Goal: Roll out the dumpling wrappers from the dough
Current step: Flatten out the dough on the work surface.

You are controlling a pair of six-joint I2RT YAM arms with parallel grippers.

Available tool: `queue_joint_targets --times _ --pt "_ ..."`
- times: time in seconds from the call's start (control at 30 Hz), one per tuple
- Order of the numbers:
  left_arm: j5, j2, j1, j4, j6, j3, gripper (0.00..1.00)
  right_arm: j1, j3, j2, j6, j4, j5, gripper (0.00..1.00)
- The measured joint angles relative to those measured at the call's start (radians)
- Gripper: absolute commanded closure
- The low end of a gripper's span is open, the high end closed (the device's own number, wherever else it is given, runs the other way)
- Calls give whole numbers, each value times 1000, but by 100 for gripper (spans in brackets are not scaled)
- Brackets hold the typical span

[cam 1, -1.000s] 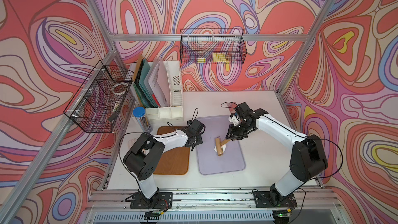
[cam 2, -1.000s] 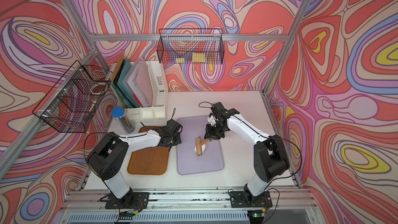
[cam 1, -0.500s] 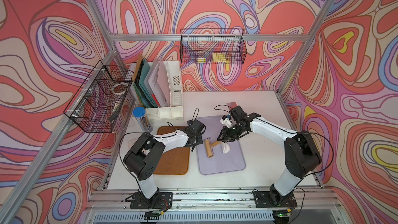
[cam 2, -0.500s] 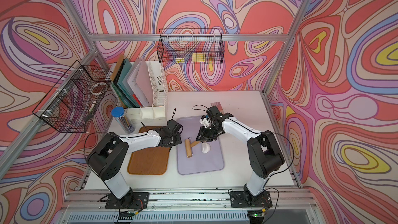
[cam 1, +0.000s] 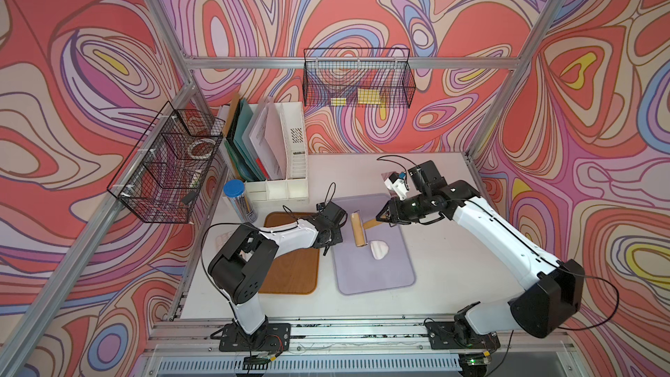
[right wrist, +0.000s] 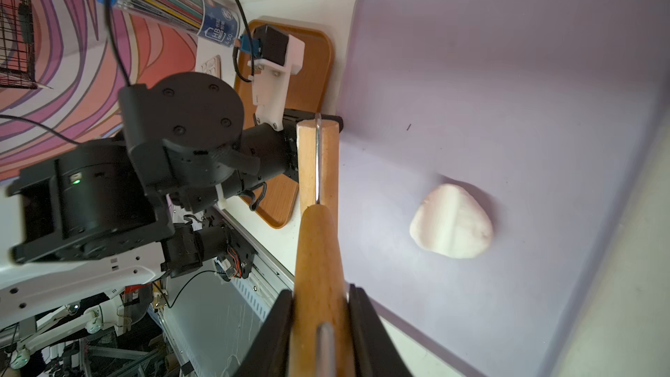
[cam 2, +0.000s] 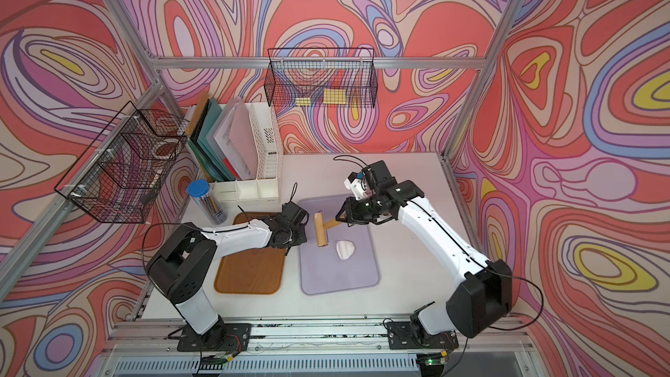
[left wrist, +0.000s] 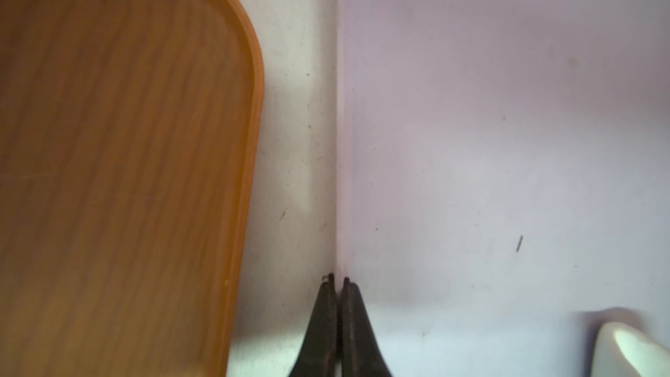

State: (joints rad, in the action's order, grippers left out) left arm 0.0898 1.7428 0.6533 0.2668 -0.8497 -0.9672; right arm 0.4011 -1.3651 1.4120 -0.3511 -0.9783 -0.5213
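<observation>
**Right gripper** (right wrist: pixel 321 301): jaws partly apart, clamped from both sides on the wooden handle of the rolling pin (cam 1: pixel 359 231). The roller sits crosswise just beyond the fingertips, held above the purple tray (cam 1: pixel 373 277). Arm reaches out long from its base, wrist raised and angled down, jaws pointing toward the left arm.

**Left gripper** (left wrist: pixel 337 281): jaws closed tip to tip, with the tips down at the rim of the purple tray, one on either side of the rim line. Whether they pinch the rim cannot be told. The brown tray (left wrist: pixel 108 139) lies just to the outer side of the jaws. Arm is folded low, forearm across the brown tray, wrist bent down.

**Dough** (cam 1: pixel 379 248): flattened white oval with a ridge across it, on the purple tray. It lies ahead of the right jaws and off to one side of the handle, near one end of the roller but not under it.
</observation>
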Motion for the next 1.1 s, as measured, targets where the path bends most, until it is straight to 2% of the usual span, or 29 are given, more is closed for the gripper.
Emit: queue_joint_targets --times 0.2,0.27,0.47,0.77,1.1 --pt "-1 0 0 0 0 0 100 -200 85 -10 53 -116 122 100" --pt "-1 0 0 0 0 0 100 -226 122 3 63 -130 121 100" --pt "-3 0 0 0 0 0 100 -221 171 52 77 -98 23 100" --pt "-10 0 0 0 0 0 100 -221 215 85 76 -23 -36 100" --pt "-42 0 1 -13 -3 0 100 -196 256 109 42 8 23 100"
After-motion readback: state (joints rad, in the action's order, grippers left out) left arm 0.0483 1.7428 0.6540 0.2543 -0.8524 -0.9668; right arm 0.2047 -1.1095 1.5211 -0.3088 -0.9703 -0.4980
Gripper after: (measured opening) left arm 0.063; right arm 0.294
